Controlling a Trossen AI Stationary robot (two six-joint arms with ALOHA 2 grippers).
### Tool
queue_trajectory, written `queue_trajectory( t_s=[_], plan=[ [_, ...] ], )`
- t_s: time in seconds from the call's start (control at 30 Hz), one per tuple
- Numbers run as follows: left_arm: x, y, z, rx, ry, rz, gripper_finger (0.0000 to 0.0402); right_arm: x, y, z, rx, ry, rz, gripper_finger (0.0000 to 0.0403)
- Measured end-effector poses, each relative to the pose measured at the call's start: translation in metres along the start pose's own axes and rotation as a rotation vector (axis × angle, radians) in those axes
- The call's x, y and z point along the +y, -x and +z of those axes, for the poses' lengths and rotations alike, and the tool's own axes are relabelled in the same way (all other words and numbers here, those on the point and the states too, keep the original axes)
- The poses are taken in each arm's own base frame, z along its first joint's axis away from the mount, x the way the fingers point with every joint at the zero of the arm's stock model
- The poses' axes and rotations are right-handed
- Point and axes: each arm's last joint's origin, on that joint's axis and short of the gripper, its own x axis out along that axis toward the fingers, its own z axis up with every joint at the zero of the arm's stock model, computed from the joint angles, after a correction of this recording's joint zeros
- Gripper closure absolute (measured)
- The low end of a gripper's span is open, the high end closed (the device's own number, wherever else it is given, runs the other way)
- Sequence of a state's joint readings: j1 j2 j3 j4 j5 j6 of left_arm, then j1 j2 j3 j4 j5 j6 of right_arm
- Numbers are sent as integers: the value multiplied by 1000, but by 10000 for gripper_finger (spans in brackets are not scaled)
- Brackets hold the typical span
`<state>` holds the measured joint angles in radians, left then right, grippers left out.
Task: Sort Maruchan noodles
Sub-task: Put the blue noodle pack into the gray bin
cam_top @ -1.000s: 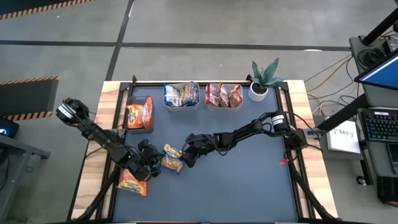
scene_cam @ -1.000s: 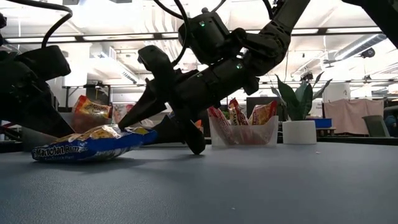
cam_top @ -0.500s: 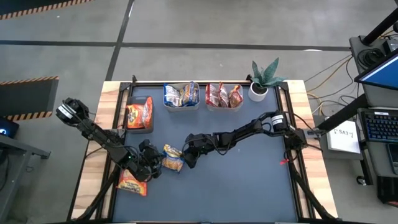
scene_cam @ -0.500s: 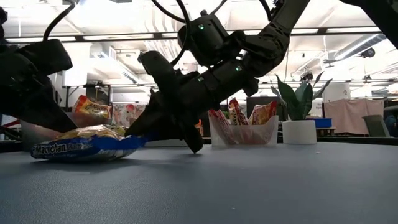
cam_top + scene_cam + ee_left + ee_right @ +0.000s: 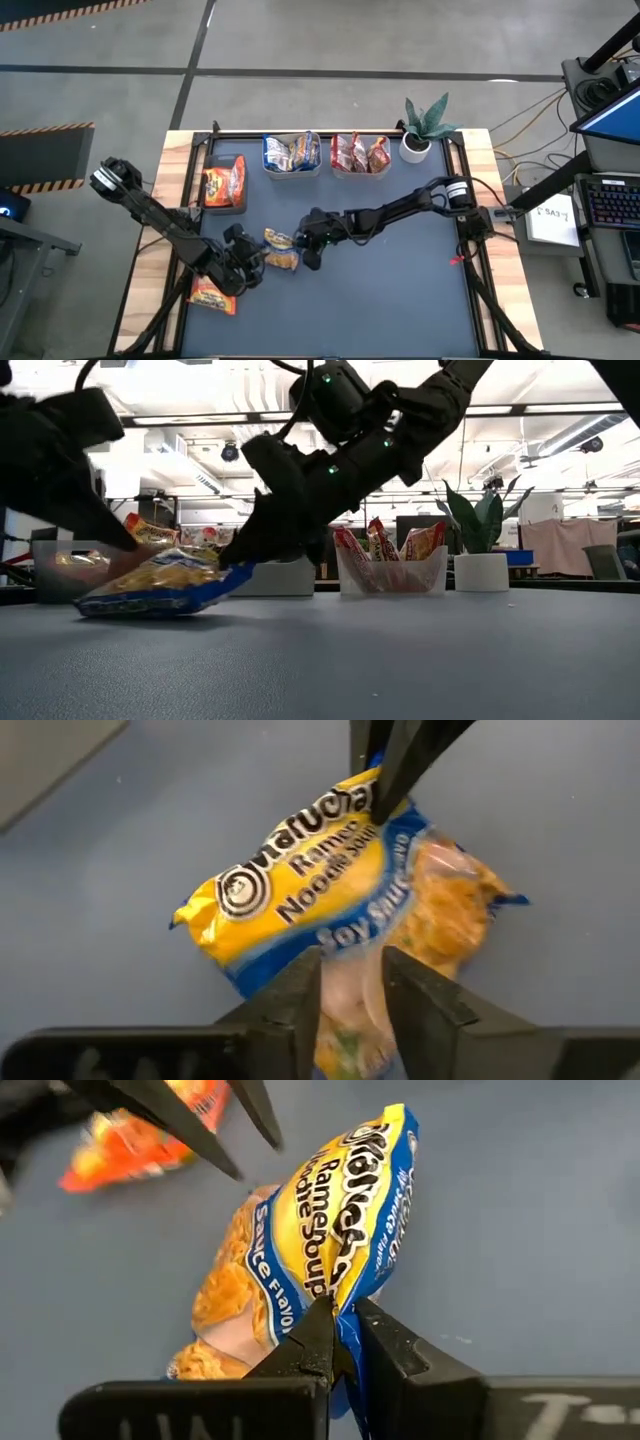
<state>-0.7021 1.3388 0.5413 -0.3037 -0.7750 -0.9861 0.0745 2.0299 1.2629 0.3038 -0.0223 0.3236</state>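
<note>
A yellow-and-blue Maruchan soy-sauce ramen packet [image 5: 281,251] lies near the front-left middle of the bench [image 5: 400,300], caught between the two arms. The right gripper [image 5: 338,1348] has its jaws clenched on one edge seam of this packet, and in the low view that end is tipped up off the bench while the other end rests on the surface [image 5: 165,584]. The left gripper [image 5: 350,982] sits at the opposite end, its jaws straddling the wrapper's edge but opening to let it go. The packet's long axis runs roughly from one gripper to the other, left to right across the bench, so each arm meets a short end; the right arm has the real hold and looks the better placed to carry it. Just beside the left arm, nearer the front edge, a red-orange packet [image 5: 212,296] waits unsorted. Farther back stand three tubs: a dark tub of orange packets [image 5: 224,185] at the left, a clear tub [image 5: 292,155] of yellow-and-blue packets in the middle, and a clear tub of red packets [image 5: 360,155] beside it. The held packet's likely home is the middle tub, straight back from the jaws. A potted plant [image 5: 425,125] stands at the far right corner.
</note>
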Motion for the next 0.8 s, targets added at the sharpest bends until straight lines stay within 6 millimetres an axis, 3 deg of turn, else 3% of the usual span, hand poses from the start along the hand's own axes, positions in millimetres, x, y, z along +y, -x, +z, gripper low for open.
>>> queue_trajectory(
  t_s=[0.4,0.63,0.8],
  plan=[
    [-5,23,35,-51,-157,185,188,26,7,3,35,437,-209,387],
    [-2,29,44,-50,-186,198,169,47,9,-2,47,691,-299,387],
    [-5,38,56,-71,-175,100,169,59,11,-7,69,881,-335,387]
  ],
)
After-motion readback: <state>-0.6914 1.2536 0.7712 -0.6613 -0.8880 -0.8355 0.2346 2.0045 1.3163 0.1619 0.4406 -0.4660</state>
